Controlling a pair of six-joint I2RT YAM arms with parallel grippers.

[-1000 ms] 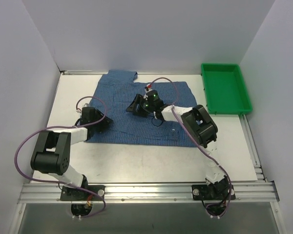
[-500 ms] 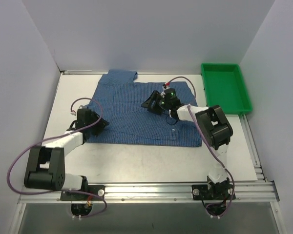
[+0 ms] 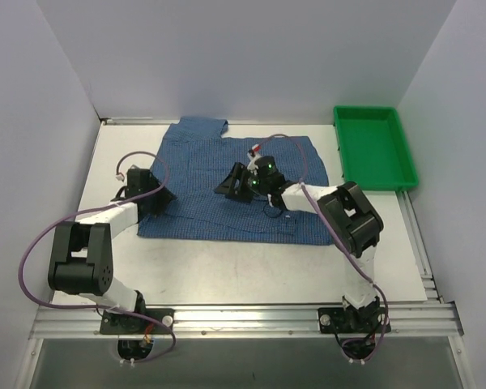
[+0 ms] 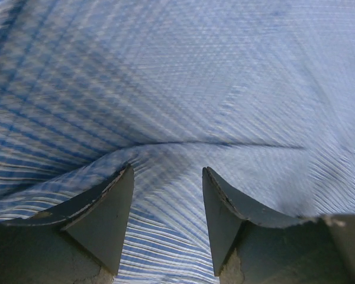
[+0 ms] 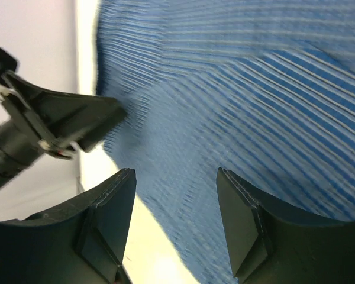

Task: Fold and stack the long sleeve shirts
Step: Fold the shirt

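Shirt [image 3: 198,158]: blue checked, spread at the overhead frame's centre.
Left gripper [image 4: 165,171]: jaws parted, holding nothing; its wrist view shows a cloth crease.
Right gripper [image 5: 176,174]: jaws parted, holding nothing, over shirt.
Green tray [image 3: 377,150]: upper right, apart from shirt.

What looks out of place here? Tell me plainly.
Nothing is spilled or damaged. Only the shirt is uneven: a raised crease runs across the cloth just ahead of the open left claw, so it does not lie flat there.
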